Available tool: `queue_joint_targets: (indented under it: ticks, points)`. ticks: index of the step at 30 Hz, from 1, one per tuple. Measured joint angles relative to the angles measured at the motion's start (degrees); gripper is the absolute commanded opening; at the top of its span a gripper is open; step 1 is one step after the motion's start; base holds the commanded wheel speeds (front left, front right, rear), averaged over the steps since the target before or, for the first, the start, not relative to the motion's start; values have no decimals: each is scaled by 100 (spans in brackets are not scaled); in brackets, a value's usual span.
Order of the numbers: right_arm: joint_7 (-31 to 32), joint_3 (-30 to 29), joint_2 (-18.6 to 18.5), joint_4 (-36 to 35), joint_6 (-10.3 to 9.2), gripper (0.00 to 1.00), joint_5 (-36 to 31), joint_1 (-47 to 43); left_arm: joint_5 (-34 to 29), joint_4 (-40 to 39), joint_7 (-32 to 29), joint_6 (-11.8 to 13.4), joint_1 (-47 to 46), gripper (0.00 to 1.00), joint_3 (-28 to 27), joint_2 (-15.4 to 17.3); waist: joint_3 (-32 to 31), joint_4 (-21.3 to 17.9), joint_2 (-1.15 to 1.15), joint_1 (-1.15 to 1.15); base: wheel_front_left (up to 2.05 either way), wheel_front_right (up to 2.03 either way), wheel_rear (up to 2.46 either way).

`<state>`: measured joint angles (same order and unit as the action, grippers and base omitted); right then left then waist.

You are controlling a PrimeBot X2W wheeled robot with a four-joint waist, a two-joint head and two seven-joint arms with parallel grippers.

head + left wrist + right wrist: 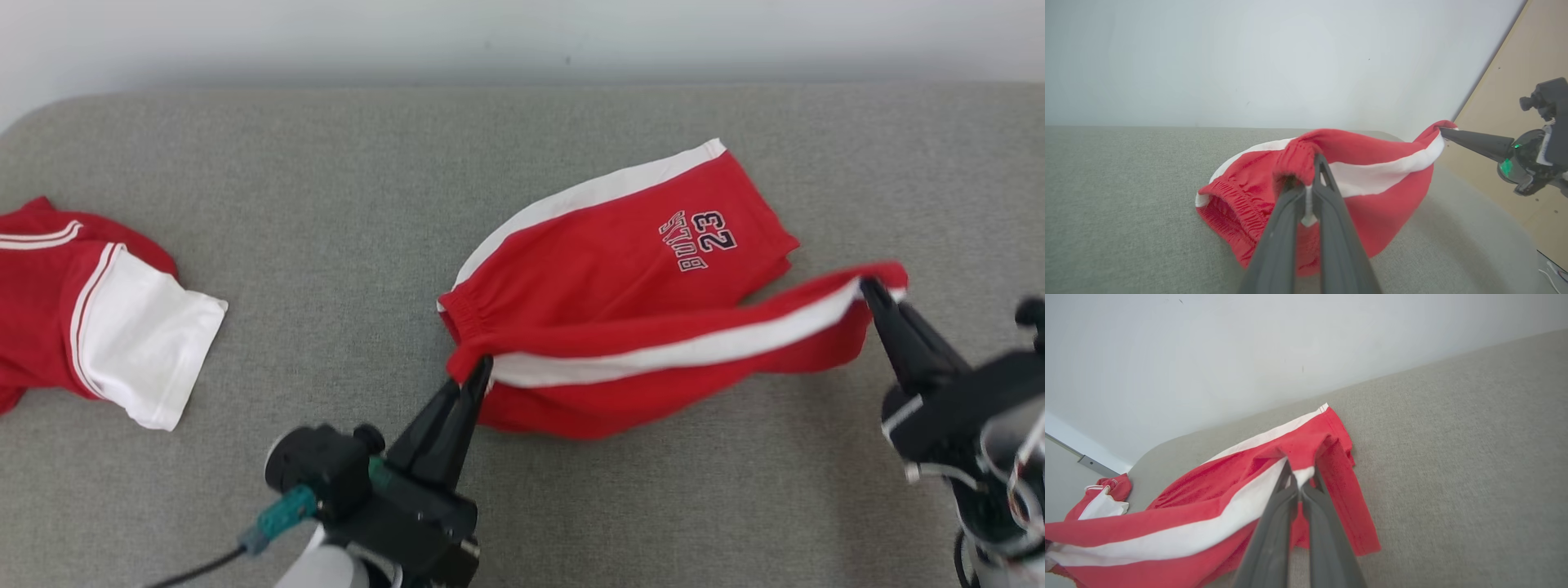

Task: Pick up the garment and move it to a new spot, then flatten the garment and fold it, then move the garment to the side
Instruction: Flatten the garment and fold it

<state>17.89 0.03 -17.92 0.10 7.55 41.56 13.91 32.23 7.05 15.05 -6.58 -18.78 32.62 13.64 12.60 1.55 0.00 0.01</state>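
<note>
The garment is a pair of red shorts with white side stripes and "BULLS 23" lettering, lying near the middle of the grey cushion. My left gripper is shut on the elastic waistband corner at the garment's near left. My right gripper is shut on the leg hem at the right. One leg is stretched between the two grippers and lifted off the cushion, its white stripe facing up. The other leg lies flat behind it.
A second red and white garment lies crumpled at the cushion's left edge. The grey cushion ends at a pale wall behind. A tan panel stands off the right side in the left wrist view.
</note>
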Motion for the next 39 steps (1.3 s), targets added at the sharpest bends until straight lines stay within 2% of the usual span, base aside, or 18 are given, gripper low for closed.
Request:
queue_joint_targets:
  ticks: [6,16,31,32,33,34,35,39]
  points:
    - [73,241,-20,1136,0,0,-90,1333,66,527,1,-48,-717,0,-103,-264,300,102,0,0,0,0,0]
    - [-191,615,-53,3067,0,0,-355,3177,69,1448,0,-68,-1666,0,-258,-575,825,338,0,1,0,0,0]
    - [-570,1288,-186,4989,0,0,-748,4797,158,2074,0,-92,-2301,0,4,-816,1294,666,1,1,0,0,0]
    - [-592,1322,-187,5082,0,14,-759,4840,158,2116,0,-92,-2321,0,10,-820,1298,662,1,1,0,0,0]
    - [-657,1359,-188,5156,0,41,-787,4879,156,2162,0,-92,-2345,33,10,-821,1296,653,1,1,0,0,0]
    - [-715,1386,-190,5215,0,100,-788,4915,126,2173,0,-93,-2357,77,-16,-824,1286,644,1,1,0,0,0]
    - [-754,1419,-185,5277,0,100,-777,4949,113,2187,0,-93,-2368,100,-52,-832,1270,635,1,0,0,0,0]
    - [-903,1659,-189,5348,0,100,-649,4936,-1,2267,0,-92,-2341,100,-143,-854,1152,605,1,0,0,0,0]
